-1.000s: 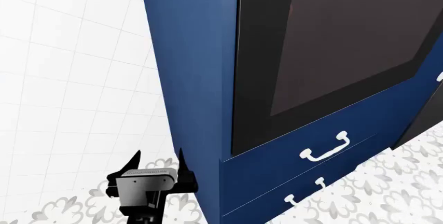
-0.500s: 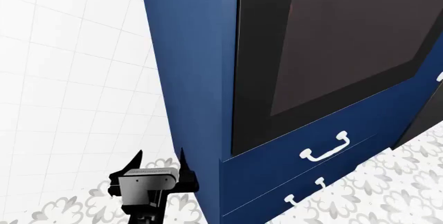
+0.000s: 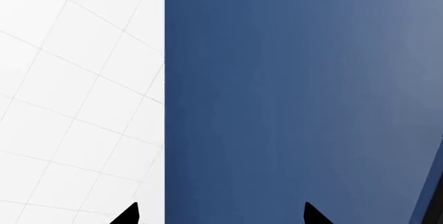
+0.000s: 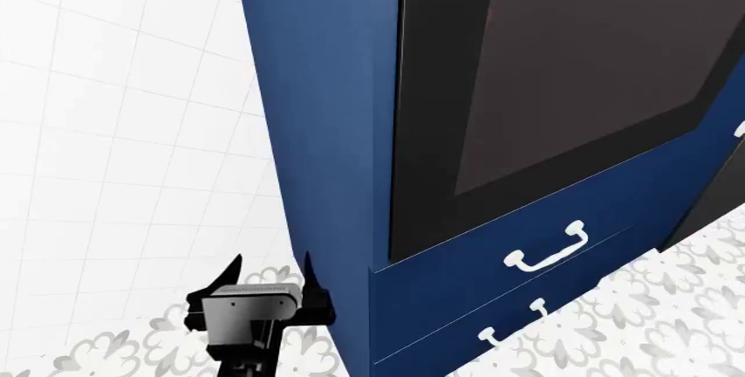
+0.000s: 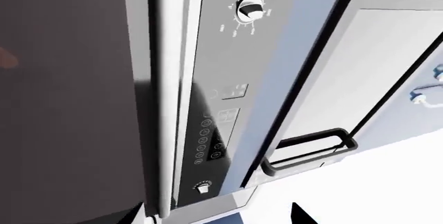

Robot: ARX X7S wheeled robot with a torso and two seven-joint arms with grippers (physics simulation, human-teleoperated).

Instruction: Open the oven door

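The oven door [image 4: 582,71] is a glossy black panel with a dark glass window, set in the navy cabinet [image 4: 326,133]. In the right wrist view its glass [image 5: 62,105] lies beside the silver bar handle [image 5: 166,79]. My right gripper [image 5: 215,214] is open, and the handle's end is well beyond its fingertips. It is out of the head view. My left gripper [image 4: 270,262] is open and empty, low beside the cabinet's side corner. The left wrist view shows the left gripper [image 3: 220,209] facing the bare navy side panel [image 3: 298,99].
A control panel with a dial [image 5: 250,9], buttons and a small knob [image 5: 203,186] runs along the handle. Beyond it is a plain front with a dark bar handle [image 5: 312,149]. Two navy drawers with white handles [image 4: 547,250] sit under the oven. A white tiled wall [image 4: 105,133] stands at left.
The left gripper has drifted slightly down and to the right in the head view. Nothing else has moved.
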